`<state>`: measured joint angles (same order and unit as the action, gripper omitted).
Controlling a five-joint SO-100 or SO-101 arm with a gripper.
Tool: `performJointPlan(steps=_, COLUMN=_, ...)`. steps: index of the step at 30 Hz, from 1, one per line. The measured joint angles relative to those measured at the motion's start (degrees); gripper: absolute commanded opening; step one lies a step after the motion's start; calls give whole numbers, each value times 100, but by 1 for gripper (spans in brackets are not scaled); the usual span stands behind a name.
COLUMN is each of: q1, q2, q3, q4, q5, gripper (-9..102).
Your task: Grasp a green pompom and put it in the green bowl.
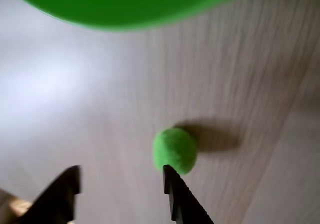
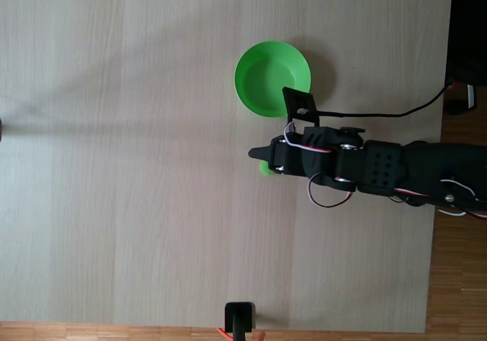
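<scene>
Pompom [image 1: 174, 150], small, fuzzy and green, lies on the pale wooden surface [image 1: 90, 114] just past the tip of one pincer finger [image 1: 172, 186] in the wrist view. The pincer [image 1: 121, 176] is spread wide and grips nothing. In the fixed view the arm [image 2: 365, 166] half covers the pompom, with the green bowl [image 2: 272, 78] near it.

Wrist view: rides low, close above the table [image 1: 250, 84], looking past the fingertips [image 1: 172, 184] toward the green bowl [image 1: 125, 6] at its top edge. Fixed view: high overhead, straight down, far; arm [image 2: 380, 170] enters from the table's right edge. Shared: bowl [image 2: 272, 78], green pompom [image 2: 265, 169], surrounding tabletop.
</scene>
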<state>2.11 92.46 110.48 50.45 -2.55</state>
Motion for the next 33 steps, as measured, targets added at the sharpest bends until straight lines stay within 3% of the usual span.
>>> performJointPlan(steps=11, q1=-545, q2=-281, q3=0, q4=0, q5=0, gripper=24)
performJointPlan(steps=26, q1=-536, q2=-281, q3=35, q4=457, q5=35, gripper=24)
performJointPlan(steps=33, q1=-79, q2=-686, q3=35, q4=466, q5=44, gripper=24)
